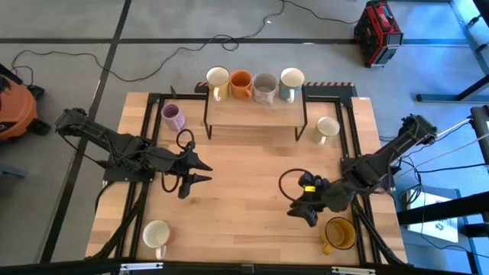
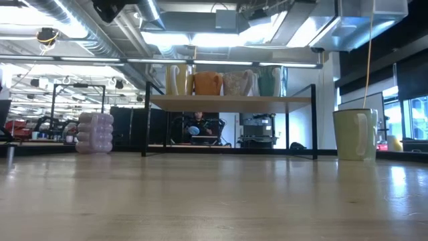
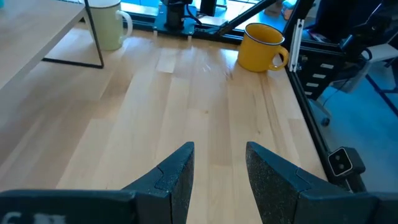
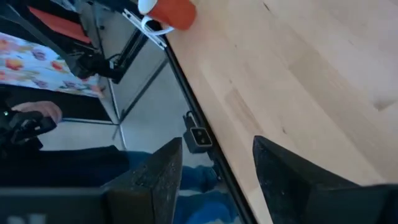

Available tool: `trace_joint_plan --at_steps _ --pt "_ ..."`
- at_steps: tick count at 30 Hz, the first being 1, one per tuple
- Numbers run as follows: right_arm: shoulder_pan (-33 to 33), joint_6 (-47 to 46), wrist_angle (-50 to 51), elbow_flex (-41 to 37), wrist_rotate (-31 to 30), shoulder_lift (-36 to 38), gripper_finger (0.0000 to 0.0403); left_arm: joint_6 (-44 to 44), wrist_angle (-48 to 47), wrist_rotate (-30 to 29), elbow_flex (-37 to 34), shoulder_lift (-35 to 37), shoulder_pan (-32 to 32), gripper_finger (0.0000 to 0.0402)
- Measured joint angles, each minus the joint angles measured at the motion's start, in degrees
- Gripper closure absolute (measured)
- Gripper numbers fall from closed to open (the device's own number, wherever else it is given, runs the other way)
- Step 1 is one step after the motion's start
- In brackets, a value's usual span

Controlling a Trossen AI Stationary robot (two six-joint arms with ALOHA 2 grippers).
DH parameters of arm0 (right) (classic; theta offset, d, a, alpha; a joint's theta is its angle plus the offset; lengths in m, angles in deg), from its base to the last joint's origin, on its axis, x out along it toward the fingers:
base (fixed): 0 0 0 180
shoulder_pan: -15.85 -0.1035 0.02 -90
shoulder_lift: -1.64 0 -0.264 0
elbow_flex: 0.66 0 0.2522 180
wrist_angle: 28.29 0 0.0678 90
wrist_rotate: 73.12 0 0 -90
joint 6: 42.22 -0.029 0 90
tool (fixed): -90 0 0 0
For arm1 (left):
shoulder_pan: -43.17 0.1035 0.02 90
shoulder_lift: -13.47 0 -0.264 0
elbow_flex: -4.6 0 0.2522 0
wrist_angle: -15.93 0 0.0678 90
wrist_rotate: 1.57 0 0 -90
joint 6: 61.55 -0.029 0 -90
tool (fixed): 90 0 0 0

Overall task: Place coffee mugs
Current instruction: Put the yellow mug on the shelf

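Note:
Four coffee mugs stand in a row on the low wooden shelf point(image 1: 252, 111): cream point(image 1: 218, 79), orange point(image 1: 241, 82), grey-beige point(image 1: 264, 86) and mint point(image 1: 291, 82). On the table stand a lilac mug point(image 1: 173, 117) left of the shelf, a cream mug point(image 1: 327, 128) right of it, an orange-red mug point(image 1: 157, 234) at the near left and a yellow mug point(image 1: 340, 233) at the near right. My left gripper point(image 1: 208, 171) hovers open over the table's left half, its fingers point(image 3: 177, 180) empty. My right gripper point(image 1: 300, 214) hovers open just left of the yellow mug, holding nothing point(image 4: 217, 180).
A black frame point(image 1: 351, 153) runs round the tabletop. The shelf's thin black legs point(image 3: 93, 37) stand on the wood. Bare wood lies between the two grippers. A person's hand point(image 4: 31, 115) shows beyond the table's near edge. A red case point(image 1: 378, 30) sits on the floor.

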Motion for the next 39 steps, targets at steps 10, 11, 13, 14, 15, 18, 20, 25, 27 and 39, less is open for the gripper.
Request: trace_joint_plan --at_steps 10,11,13,14,15,18,20,25,27,39 --pt "-3.47 -10.3 19.98 12.5 6.05 -6.67 0.0217 0.01 -0.06 -0.07 0.0 -0.68 -0.02 0.0262" --pt "-3.86 -12.17 20.7 12.46 7.57 -7.1 0.0217 0.0 -0.11 -0.04 0.0 -0.89 -0.02 0.0262" --pt "-5.02 -16.57 22.14 11.78 10.51 -8.13 0.0217 0.02 -0.13 -0.03 -0.04 -0.87 -0.02 0.0262" --pt "-5.79 -18.98 22.87 11.25 11.86 -8.63 0.0217 0.0 0.02 -0.04 -0.02 -0.83 -0.02 0.0262" --pt "-6.57 -21.37 23.73 10.81 13.13 -9.12 0.0217 0.0 -0.01 -0.04 -0.02 -0.83 -0.02 0.0262" --pt "-9.33 -27.72 24.0 9.44 16.01 -10.45 0.0217 0.0 -0.07 -0.04 -0.02 -0.83 -0.02 0.0262" --pt "-11.29 -31.11 24.17 8.79 16.32 -11.27 0.0217 -0.16 -0.09 -0.04 -0.04 -0.85 -0.02 0.0262" --pt "-14.93 -38.72 24.16 8.09 16.38 -12.64 0.0217 -0.37 -0.09 -0.04 -0.04 -0.85 -0.02 0.0262" --pt "-15.98 -40.55 24.28 7.64 16.35 -13.0 0.0217 -0.39 -0.09 -0.04 -0.04 -0.85 -0.02 0.0262" --pt "-16.44 -43.07 25.36 1.08 18.42 -16.37 0.0217 -0.48 -0.09 -0.04 -0.04 -0.85 -0.02 0.0262"
